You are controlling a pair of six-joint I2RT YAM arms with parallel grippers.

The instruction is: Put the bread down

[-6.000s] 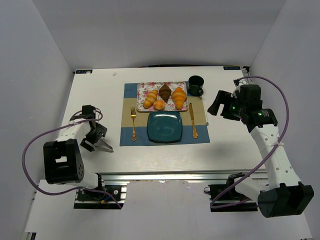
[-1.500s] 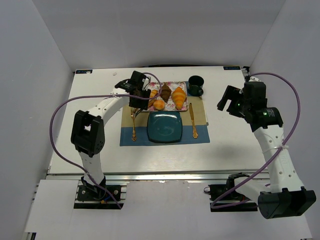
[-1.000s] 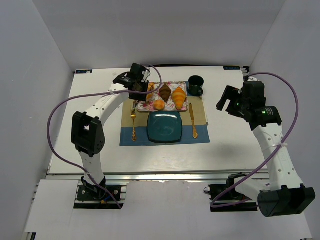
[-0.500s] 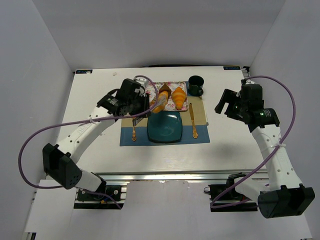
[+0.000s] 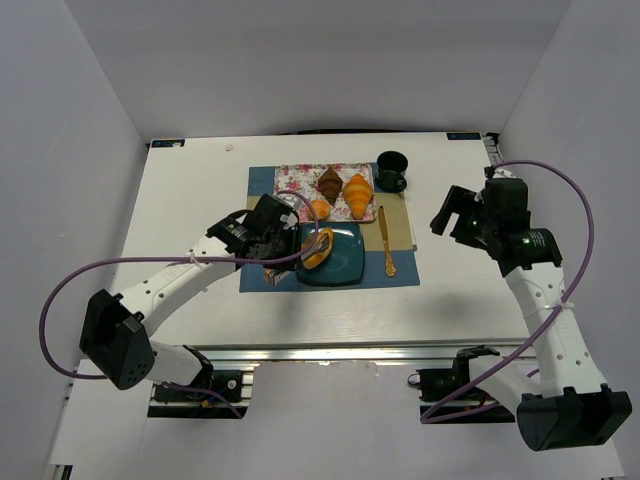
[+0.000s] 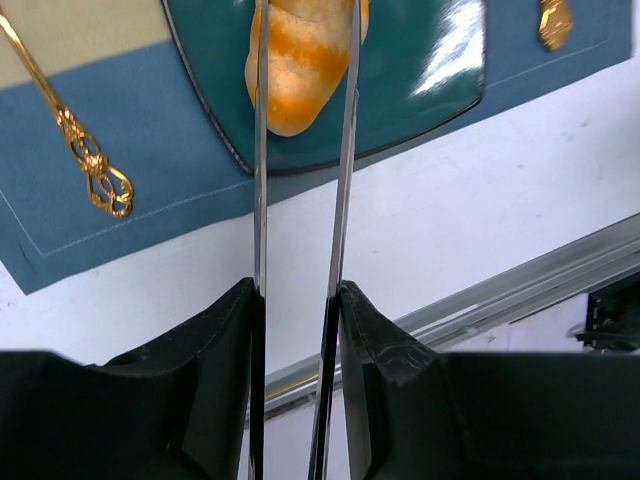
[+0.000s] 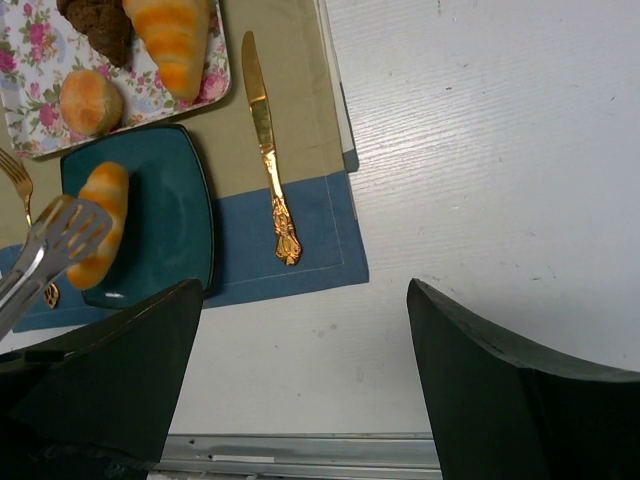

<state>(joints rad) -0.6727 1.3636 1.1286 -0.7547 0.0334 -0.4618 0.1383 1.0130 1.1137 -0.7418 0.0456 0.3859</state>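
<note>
The left jaws are clenched on a pair of thin metal tongs (image 6: 258, 200), and the tongs' two blades squeeze the elongated golden-orange roll with pale cross stripes (image 6: 300, 70) from both sides. The roll is over the left half of the square dark-teal plate (image 5: 345, 260), with one end near the plate's front edge. I cannot tell if it already rests on the plate or hangs just above it.

The small round golden bun (image 5: 319, 209) lies on the flowered rectangular tray (image 5: 295, 178), at the tray's near edge, just behind the plate. On the same tray I see the dark chocolate-brown croissant (image 5: 330, 184) and, beside it on the right, the larger ridged golden croissant (image 5: 357, 192).

The plate sits on a blue and beige placemat (image 5: 350, 280) on the white surface (image 5: 190, 190). A gold knife (image 7: 265, 140) lies to the right of the plate and a gold fork (image 6: 75, 140) to its left. A dark cup (image 5: 391, 168) stands behind the knife.

The right jaws are released, spread wide with nothing between them, and they hang above the surface to the right of the placemat, well apart from the bread.
</note>
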